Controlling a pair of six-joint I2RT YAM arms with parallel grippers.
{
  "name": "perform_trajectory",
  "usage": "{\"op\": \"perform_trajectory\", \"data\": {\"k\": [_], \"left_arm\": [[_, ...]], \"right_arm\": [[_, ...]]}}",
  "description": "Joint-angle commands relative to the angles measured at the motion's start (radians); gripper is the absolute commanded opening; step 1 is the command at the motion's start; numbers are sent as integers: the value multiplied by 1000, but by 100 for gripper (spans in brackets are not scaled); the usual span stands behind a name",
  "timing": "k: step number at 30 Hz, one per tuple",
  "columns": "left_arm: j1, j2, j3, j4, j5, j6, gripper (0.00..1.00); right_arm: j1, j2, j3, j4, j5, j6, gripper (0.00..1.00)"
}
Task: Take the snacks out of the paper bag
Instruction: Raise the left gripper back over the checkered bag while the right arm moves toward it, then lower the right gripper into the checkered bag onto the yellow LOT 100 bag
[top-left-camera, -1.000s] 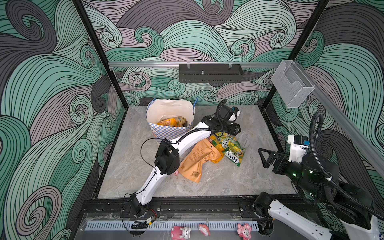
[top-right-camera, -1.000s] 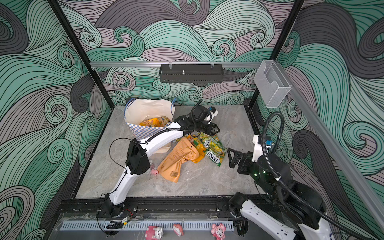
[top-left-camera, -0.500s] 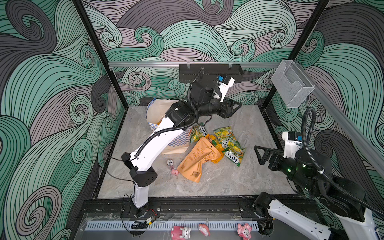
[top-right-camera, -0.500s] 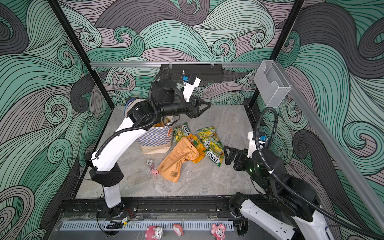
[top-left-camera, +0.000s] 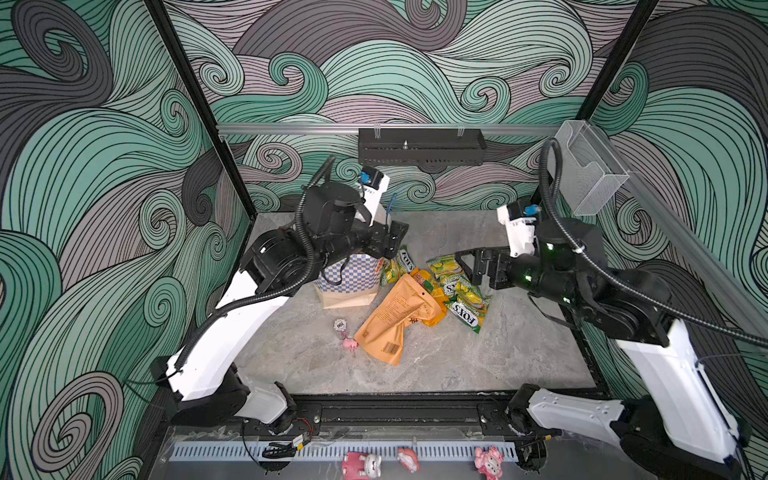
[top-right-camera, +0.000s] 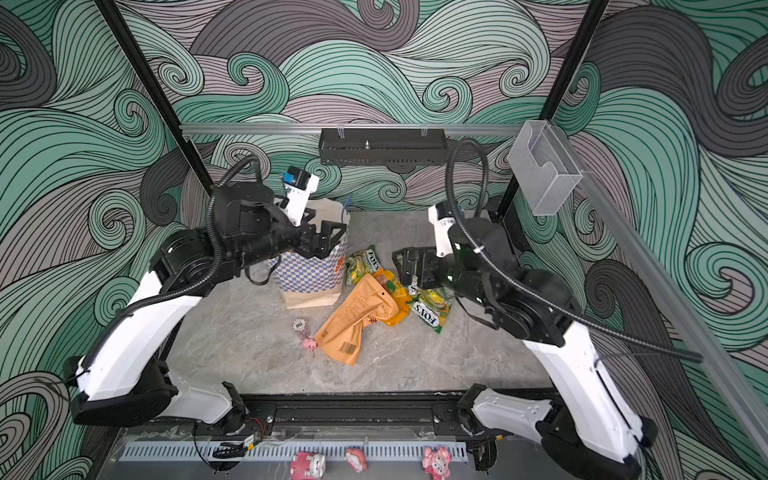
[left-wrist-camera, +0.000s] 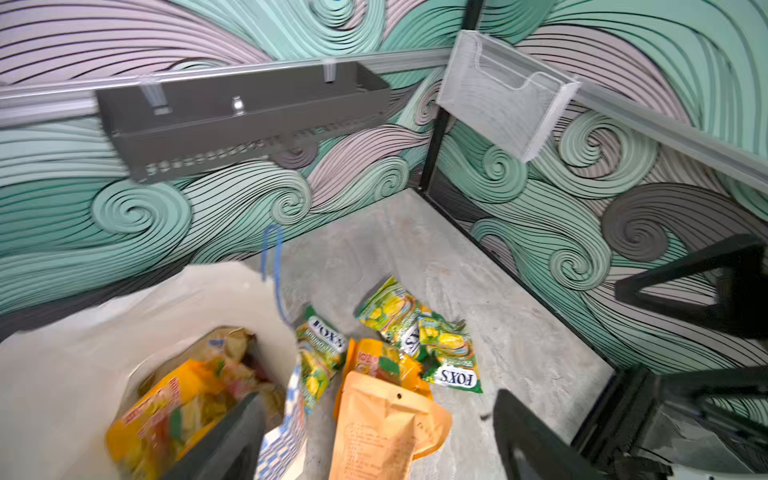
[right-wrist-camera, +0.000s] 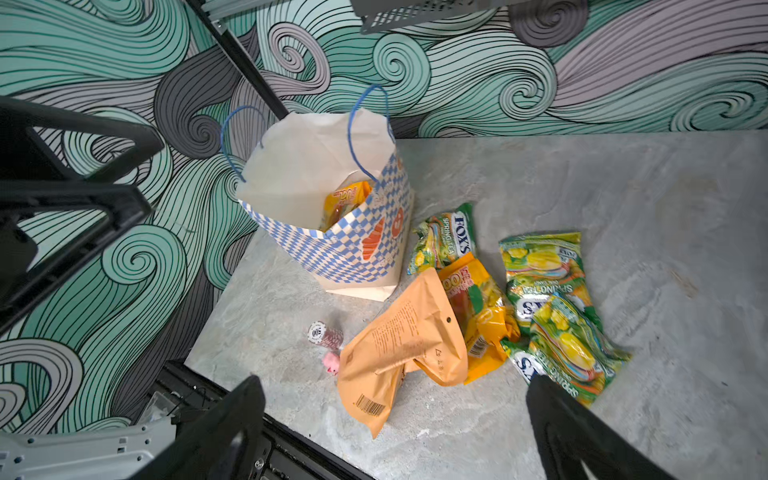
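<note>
Right wrist view: the paper bag (right-wrist-camera: 332, 257) stands upright on the counter (right-wrist-camera: 623, 187), several snacks inside, other snacks (right-wrist-camera: 415, 340) just beside it. Wide open and empty are the left end effector (top-left-camera: 395, 241), by the bag's mouth, and the right end effector (top-left-camera: 467, 268).

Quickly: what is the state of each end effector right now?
Left end effector: open, holding nothing.
Right end effector: open, holding nothing.
</note>
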Motion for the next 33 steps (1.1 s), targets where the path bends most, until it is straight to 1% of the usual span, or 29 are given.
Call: {"op": "perform_trajectory", "data": {"k": [1,4,7,12,16,19,21,25,29,33], "left_arm": [[101,-119,-88,-36,-47,-106,95],[164,-191,-149,-79,-49,-135,96],[205,-230,-176,-157,-48,-167,97],[234,-290,-241,-213,-58,-231,96],[236,-316,-259,-258,-84,-258,96],[237,-347,-311,-246,-125,-264,96],[238,-348,-317,-248,-139,-262,96],[237,-334,-294,-256,-156,-249,93],[237,-326,-352,-208,-197,-186,90],[239,-285,-354,-229,-163,-142,90]], "right_arm": [[61,100,120,-48,-14,-54,97],[138,215,245,-71,24,-76,97],[205,335,390,-105,34,-101,96],[246,492,574,-129,18,-121,96],[245,622,708,-128,20,-153,97],[242,727,810,-128,25,-181,97],[235,786,857,-124,19,-179,98],[206,871,862,-70,-25,-156,98],[163,965,854,-1,-87,-166,97],[109,1087,928,44,-137,-145,91]]}}
